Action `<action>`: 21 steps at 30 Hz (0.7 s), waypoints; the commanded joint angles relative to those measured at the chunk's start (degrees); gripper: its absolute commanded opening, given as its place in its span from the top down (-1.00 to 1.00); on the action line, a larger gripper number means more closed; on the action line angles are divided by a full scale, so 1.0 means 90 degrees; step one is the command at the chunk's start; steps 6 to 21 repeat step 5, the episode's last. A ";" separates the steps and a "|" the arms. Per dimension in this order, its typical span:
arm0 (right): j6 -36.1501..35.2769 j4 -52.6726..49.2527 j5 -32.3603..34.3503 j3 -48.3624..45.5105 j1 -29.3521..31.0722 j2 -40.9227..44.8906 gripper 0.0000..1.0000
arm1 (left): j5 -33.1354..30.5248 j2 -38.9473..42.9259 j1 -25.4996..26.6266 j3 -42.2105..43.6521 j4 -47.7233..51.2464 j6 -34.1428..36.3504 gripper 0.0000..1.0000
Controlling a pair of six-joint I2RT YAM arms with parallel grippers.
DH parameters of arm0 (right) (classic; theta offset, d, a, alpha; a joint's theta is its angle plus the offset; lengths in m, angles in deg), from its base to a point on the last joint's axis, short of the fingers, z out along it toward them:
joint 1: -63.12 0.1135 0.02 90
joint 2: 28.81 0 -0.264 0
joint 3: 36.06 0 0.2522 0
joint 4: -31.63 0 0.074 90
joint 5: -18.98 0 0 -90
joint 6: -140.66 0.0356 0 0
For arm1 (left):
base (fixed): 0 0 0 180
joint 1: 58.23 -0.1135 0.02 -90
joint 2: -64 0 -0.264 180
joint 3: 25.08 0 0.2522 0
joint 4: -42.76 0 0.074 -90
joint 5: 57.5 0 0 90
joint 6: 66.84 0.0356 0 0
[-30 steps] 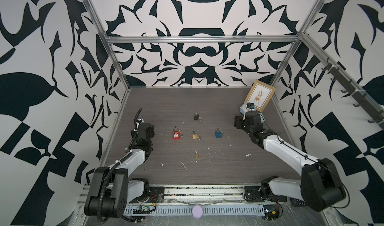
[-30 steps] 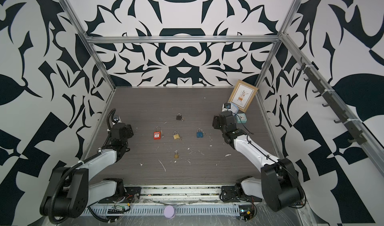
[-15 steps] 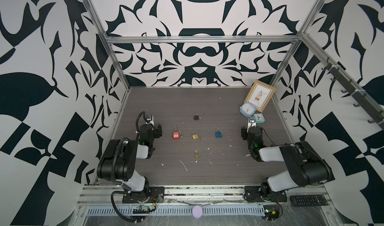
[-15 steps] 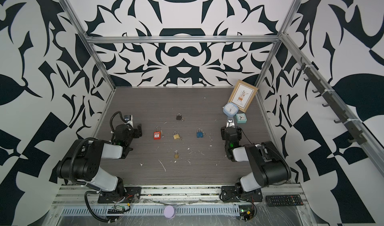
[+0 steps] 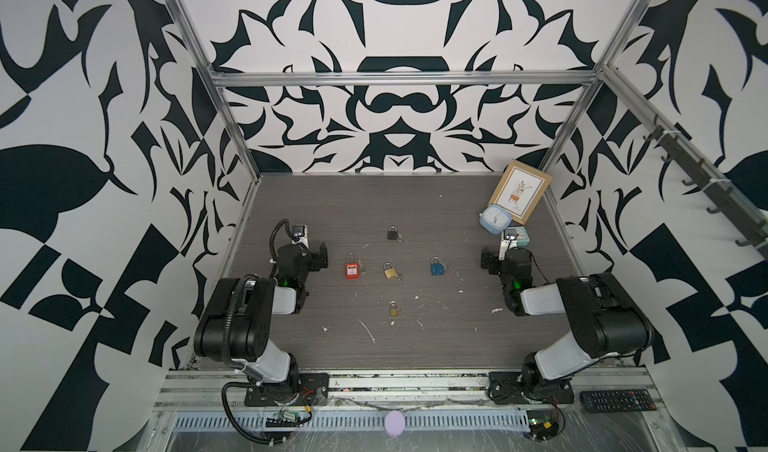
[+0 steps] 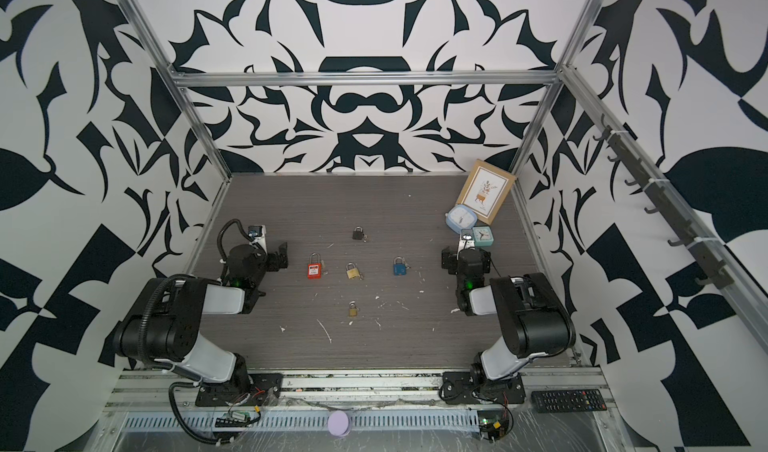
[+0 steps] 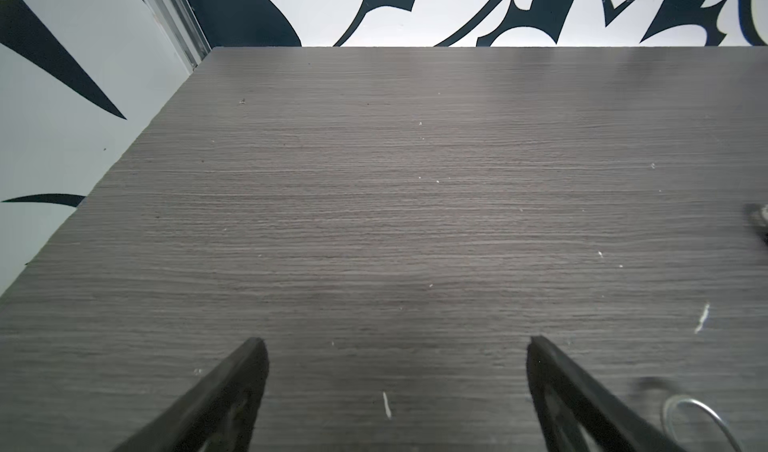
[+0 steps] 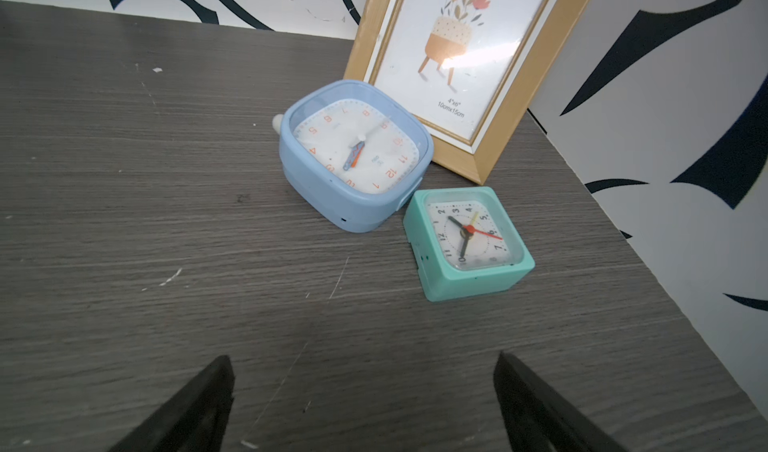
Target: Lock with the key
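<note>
Several padlocks lie on the grey table, seen in both top views: black (image 5: 392,233), red (image 5: 352,268), brass (image 5: 390,271), blue (image 5: 436,266) and a small brass one (image 5: 394,309). A small key (image 5: 399,275) shows beside the brass padlock; it is too small to tell whether it sits in the lock. My left gripper (image 5: 320,257) (image 7: 395,346) is low over the table, left of the red padlock, open and empty. My right gripper (image 5: 486,259) (image 8: 362,356) is right of the blue padlock, open and empty.
A blue clock (image 8: 353,155), a teal clock (image 8: 469,242) and a framed picture (image 8: 461,55) stand at the back right corner, just beyond the right gripper. Patterned walls close the table on three sides. A remote (image 5: 615,400) lies on the front rail.
Both arms have folded back and dropped low at the table's sides; the right one has drawn away from the clocks. Both sets of jaws have spread wider.
</note>
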 commanded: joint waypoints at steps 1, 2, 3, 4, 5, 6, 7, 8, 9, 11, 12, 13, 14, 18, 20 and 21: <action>0.0051 0.0178 -0.0052 0.0117 0.0014 0.0116 -0.99 | 0.0203 -0.0057 -0.0081 -0.0129 -0.0056 -0.0051 -0.98; 0.0043 0.0180 -0.0055 0.0117 0.0012 0.0112 -0.99 | 0.0221 -0.0036 -0.0087 -0.0119 -0.0063 -0.0058 -0.99; 0.0042 0.0172 -0.0051 0.0111 0.0011 0.0115 -0.98 | 0.0210 -0.0020 -0.0089 -0.0085 -0.0103 -0.0057 -0.99; 0.0041 0.0179 -0.0051 0.0105 0.0012 0.0111 -0.99 | 0.0231 0.0003 -0.0087 -0.0047 -0.0145 -0.0044 -0.98; 0.0043 0.0177 -0.0047 0.0107 0.0014 0.0116 -0.99 | 0.0223 0.0024 -0.0083 -0.0023 -0.0170 -0.0030 -0.98; 0.0043 0.0177 -0.0047 0.0107 0.0014 0.0116 -0.99 | 0.0223 0.0024 -0.0083 -0.0023 -0.0170 -0.0030 -0.98; 0.0043 0.0177 -0.0047 0.0107 0.0014 0.0116 -0.99 | 0.0223 0.0024 -0.0083 -0.0023 -0.0170 -0.0030 -0.98; 0.0043 0.0177 -0.0047 0.0107 0.0014 0.0116 -0.99 | 0.0223 0.0024 -0.0083 -0.0023 -0.0170 -0.0030 -0.98; 0.0043 0.0177 -0.0047 0.0107 0.0014 0.0116 -0.99 | 0.0223 0.0024 -0.0083 -0.0023 -0.0170 -0.0030 -0.98; 0.0043 0.0177 -0.0047 0.0107 0.0014 0.0116 -0.99 | 0.0223 0.0024 -0.0083 -0.0023 -0.0170 -0.0030 -0.98; 0.0043 0.0177 -0.0047 0.0107 0.0014 0.0116 -0.99 | 0.0223 0.0024 -0.0083 -0.0023 -0.0170 -0.0030 -0.98; 0.0043 0.0177 -0.0047 0.0107 0.0014 0.0116 -0.99 | 0.0223 0.0024 -0.0083 -0.0023 -0.0170 -0.0030 -0.98; 0.0043 0.0177 -0.0047 0.0107 0.0014 0.0116 -0.99 | 0.0223 0.0024 -0.0083 -0.0023 -0.0170 -0.0030 -0.98; 0.0043 0.0177 -0.0047 0.0107 0.0014 0.0116 -0.99 | 0.0223 0.0024 -0.0083 -0.0023 -0.0170 -0.0030 -0.98; 0.0043 0.0177 -0.0047 0.0107 0.0014 0.0116 -0.99 | 0.0223 0.0024 -0.0083 -0.0023 -0.0170 -0.0030 -0.98; 0.0043 0.0177 -0.0047 0.0107 0.0014 0.0116 -0.99 | 0.0223 0.0024 -0.0083 -0.0023 -0.0170 -0.0030 -0.98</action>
